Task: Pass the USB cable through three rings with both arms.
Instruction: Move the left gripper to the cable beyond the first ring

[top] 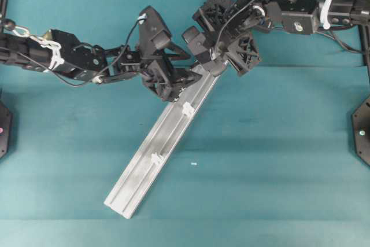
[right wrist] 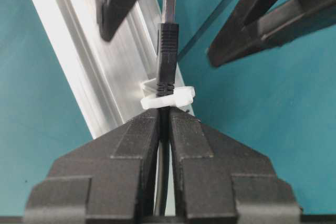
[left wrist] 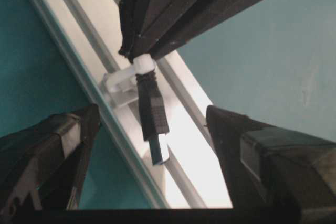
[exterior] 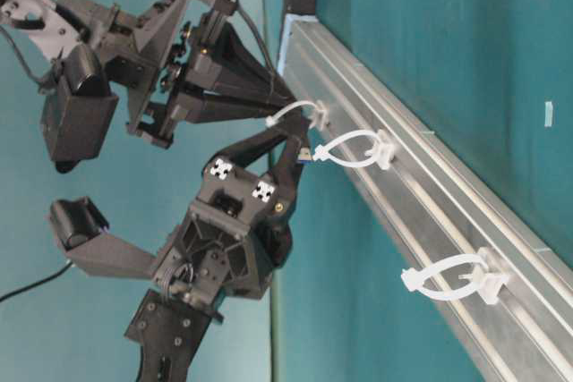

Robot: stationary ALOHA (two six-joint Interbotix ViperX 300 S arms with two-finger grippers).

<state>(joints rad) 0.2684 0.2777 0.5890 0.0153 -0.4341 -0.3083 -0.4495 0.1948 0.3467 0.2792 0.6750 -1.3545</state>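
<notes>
While right jaws clamp USB cable [right wrist: 168,51] | left jaws apart, flanking plug

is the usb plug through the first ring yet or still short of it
Through. In the right wrist view the USB plug sticks out past the first ring, cable pinched behind it by the right gripper.

USB cable [right wrist: 167,56]: black, silver tip | rings [exterior: 354,149]: translucent white | rail [top: 156,154]: silver | table [top: 277,143]: teal

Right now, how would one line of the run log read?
USB plug through first ring | right tool shut on cable | left tool open around plug | two rings left
</notes>
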